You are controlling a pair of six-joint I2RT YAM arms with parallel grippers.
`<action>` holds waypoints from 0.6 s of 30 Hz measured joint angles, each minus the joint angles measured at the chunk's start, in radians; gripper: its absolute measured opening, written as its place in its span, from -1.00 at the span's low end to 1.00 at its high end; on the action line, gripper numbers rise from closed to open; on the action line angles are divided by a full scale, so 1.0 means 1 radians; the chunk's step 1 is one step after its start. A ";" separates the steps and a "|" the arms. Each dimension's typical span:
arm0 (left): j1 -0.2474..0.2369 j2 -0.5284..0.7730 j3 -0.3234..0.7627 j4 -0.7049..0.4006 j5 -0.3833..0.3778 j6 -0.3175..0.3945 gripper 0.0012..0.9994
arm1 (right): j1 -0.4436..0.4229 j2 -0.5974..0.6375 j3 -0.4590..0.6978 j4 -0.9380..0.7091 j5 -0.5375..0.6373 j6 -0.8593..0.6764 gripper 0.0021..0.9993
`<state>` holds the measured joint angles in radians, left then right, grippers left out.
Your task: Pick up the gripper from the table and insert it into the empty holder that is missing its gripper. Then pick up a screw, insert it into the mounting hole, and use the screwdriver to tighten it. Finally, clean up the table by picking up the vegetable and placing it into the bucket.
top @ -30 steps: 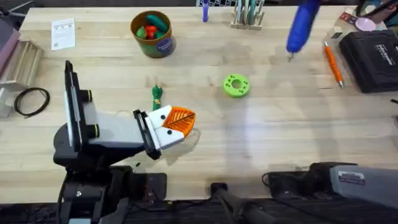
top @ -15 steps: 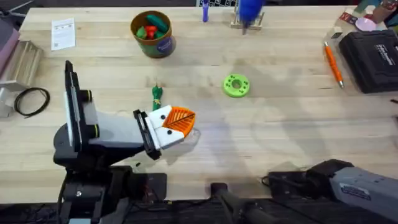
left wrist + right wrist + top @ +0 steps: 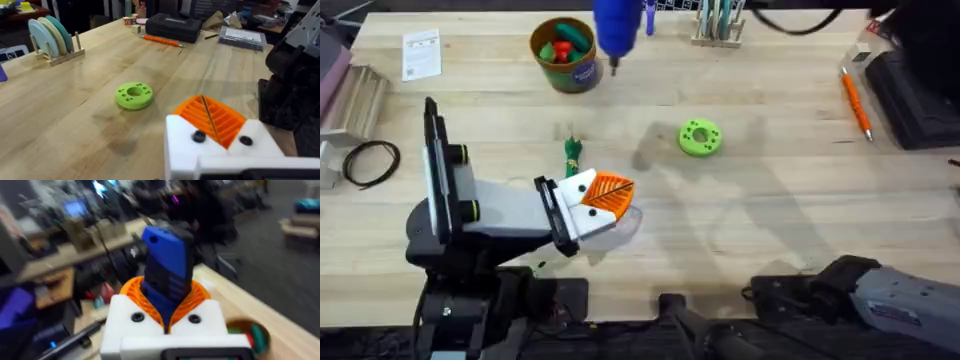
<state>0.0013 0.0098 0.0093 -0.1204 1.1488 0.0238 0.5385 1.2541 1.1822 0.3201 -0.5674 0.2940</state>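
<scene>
1. Since the earlier frames the screwdriver has travelled from the table's far right across to just beside the bucket, carried high by the right gripper, whose orange pads are pinched on its blue body.
2. Its thin metal bit points down, close to the bucket's rim on the side nearest the green ring disc.
3. That tan bucket, with a blue label, holds a heap of red and green toy vegetables; in the right wrist view it shows just beyond the gripper, partly cut off.
4. Over on the near side of the table, the left gripper lies low with its orange pads pressed together on nothing.
5. Just beside the left gripper lies the vegetable, small and green, loose on the wood and well apart from the bucket.
6. Ahead of the left gripper, the ring disc sits flat; farther off are an orange pen-like tool and a black case.
</scene>
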 joint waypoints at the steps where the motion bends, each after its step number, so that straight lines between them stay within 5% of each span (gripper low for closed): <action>1: 0.000 0.000 0.000 0.000 0.000 0.000 -0.99 | -0.003 0.000 -0.035 0.080 -0.019 0.027 -0.96; 8: 0.000 0.000 0.000 0.000 0.000 0.000 -0.99 | -0.023 0.000 -0.284 0.560 -0.110 0.219 -0.96; 18: 0.000 0.000 0.000 0.000 0.000 0.000 -0.99 | 0.030 0.004 -0.365 0.645 -0.283 0.160 -0.96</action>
<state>0.0013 0.0098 0.0093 -0.1204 1.1488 0.0235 0.5682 1.2583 0.8169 0.9653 -0.8505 0.4543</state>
